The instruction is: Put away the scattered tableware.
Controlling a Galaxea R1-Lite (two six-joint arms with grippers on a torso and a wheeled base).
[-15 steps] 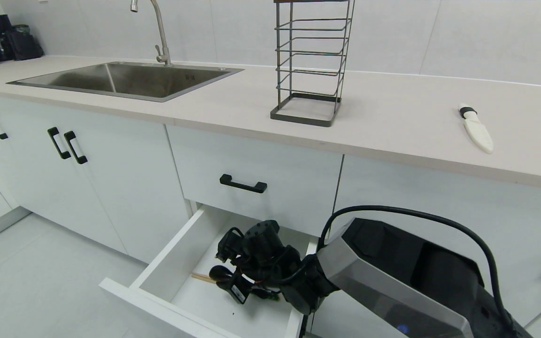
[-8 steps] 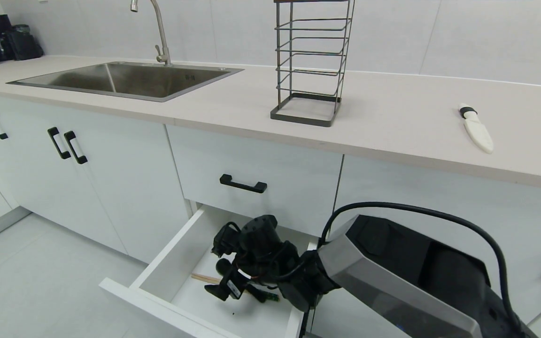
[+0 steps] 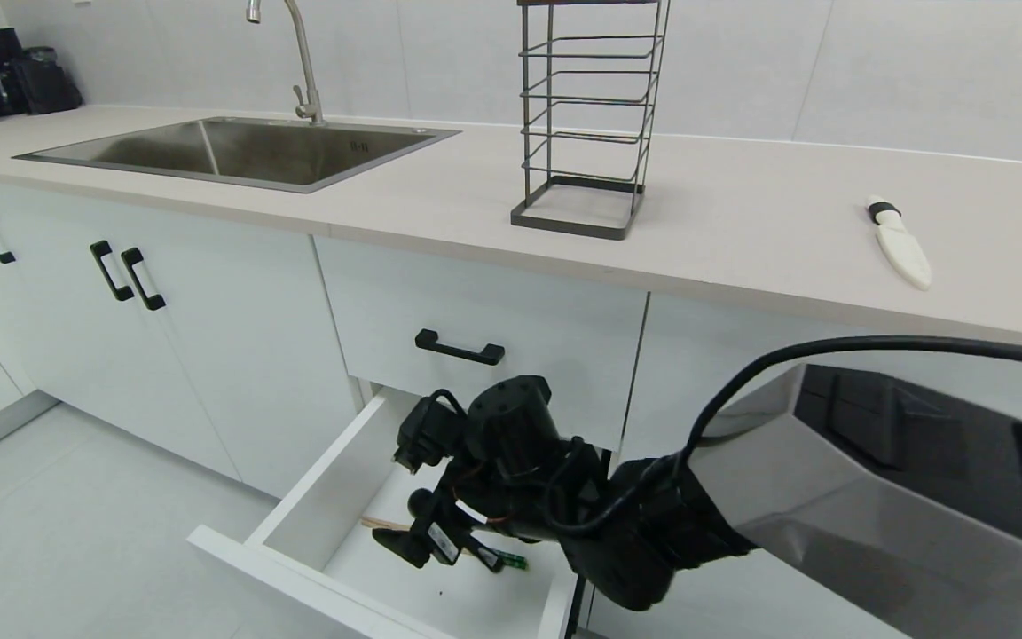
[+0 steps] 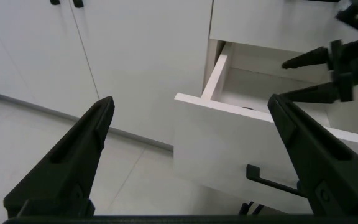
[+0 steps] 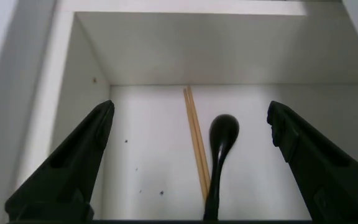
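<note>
R hand (image 3: 409, 525) hung wide open, empty, over drawer (image 3: 311, 501); spoon (image 5: 221, 140) & chopsticks (image 5: 196, 140) lay inside, side by side. Drop-off looked done. Next, prob.: lift clear, fetch knife (image 3: 900, 244) off desk (image 3: 742, 213). L hand (image 4: 191, 124) also wide.

Open drawer (image 3: 326, 484): 1 black spoon (image 5: 222, 134), 1 pr chopsticks (image 5: 196, 143). Bench (image 3: 742, 231): 1 wire rack (image 3: 586, 124), 1 white knife (image 3: 900, 244) nr right edge, 1 sink (image 3: 147, 146) w/ 1 tap (image 3: 302, 62).
</note>
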